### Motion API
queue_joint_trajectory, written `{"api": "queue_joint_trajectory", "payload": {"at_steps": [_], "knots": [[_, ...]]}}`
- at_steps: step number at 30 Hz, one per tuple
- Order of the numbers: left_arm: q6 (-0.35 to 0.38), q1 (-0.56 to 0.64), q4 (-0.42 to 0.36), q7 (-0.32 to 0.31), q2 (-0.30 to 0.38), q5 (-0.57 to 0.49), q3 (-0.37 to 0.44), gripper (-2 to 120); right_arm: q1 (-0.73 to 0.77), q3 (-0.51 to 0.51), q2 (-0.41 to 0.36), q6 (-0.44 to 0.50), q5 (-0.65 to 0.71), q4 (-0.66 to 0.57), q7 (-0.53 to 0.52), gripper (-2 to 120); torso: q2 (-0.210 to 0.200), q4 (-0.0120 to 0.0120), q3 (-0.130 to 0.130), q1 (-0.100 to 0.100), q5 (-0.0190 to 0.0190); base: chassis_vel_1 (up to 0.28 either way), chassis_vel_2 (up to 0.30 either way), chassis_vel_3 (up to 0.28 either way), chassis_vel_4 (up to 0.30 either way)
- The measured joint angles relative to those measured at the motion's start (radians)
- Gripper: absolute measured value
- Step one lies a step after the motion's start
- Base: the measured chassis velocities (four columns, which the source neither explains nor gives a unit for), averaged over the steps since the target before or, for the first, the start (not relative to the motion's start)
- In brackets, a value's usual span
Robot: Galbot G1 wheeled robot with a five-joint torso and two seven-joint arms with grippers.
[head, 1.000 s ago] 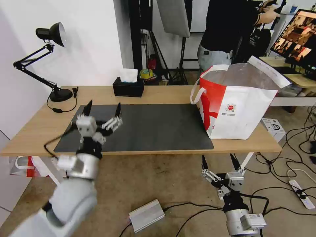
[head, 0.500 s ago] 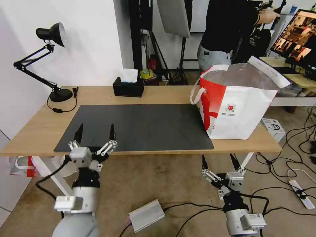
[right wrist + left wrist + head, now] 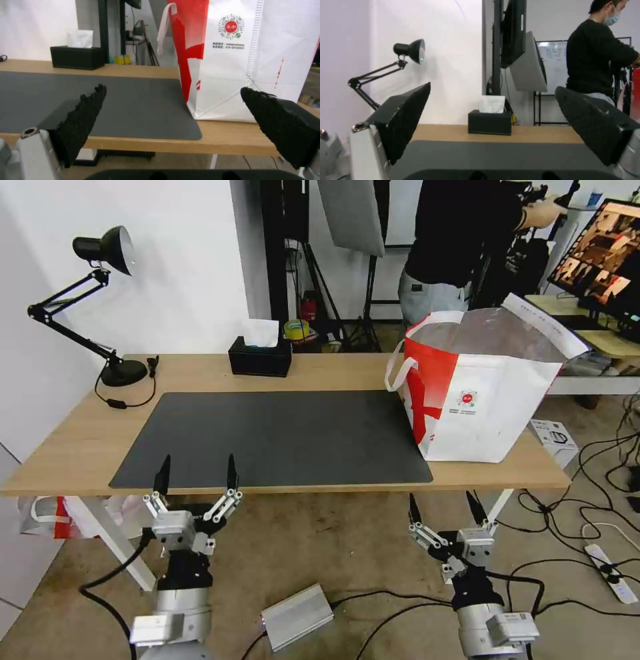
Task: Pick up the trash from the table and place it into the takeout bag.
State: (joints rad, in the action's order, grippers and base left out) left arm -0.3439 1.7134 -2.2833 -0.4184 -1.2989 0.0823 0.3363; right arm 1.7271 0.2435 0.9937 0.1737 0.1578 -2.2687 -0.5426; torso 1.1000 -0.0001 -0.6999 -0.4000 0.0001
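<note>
The takeout bag (image 3: 487, 400), white and red with a foil lining, stands open on the right end of the table (image 3: 320, 370); the right wrist view shows its logo side (image 3: 230, 62). The dark grey mat (image 3: 280, 437) on the table is bare, and the trash is out of view. My left gripper (image 3: 197, 473) hangs open in front of the table's front edge, near the mat's left corner, fingers pointing up. My right gripper (image 3: 441, 510) is open too, lower and in front of the table and the bag. Neither holds anything.
A black tissue box (image 3: 260, 355) sits at the table's back edge and a black desk lamp (image 3: 107, 253) at the back left. On the floor lie a silver box (image 3: 297, 617) and cables (image 3: 600, 480). A small white box (image 3: 553, 437) stands off the table, to the right of the bag.
My left arm has dropped from over the mat's front left part to just in front of the table's front edge, staying open. The right arm has not moved.
</note>
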Motion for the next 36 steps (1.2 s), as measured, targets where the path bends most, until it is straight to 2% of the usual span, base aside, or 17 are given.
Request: {"api": "queue_joint_trajectory", "payload": {"at_steps": [8, 36], "knots": [[-0.044, 0.051, 0.035, -0.018, -0.016, 0.044, -0.010, 100, 0.000, 0.000, 0.000, 0.000, 0.000, 0.000, 0.000, 100, 0.000, 0.0001, 0.000, 0.000, -0.0001, 0.000, 0.000, 0.000, 0.000], [-0.053, 0.062, 0.095, -0.045, -0.031, 0.068, -0.028, 100, 0.000, 0.000, 0.000, 0.000, 0.000, 0.000, 0.000, 100, 0.000, 0.0001, 0.000, 0.000, -0.0001, 0.000, 0.000, 0.000, 0.000]]}}
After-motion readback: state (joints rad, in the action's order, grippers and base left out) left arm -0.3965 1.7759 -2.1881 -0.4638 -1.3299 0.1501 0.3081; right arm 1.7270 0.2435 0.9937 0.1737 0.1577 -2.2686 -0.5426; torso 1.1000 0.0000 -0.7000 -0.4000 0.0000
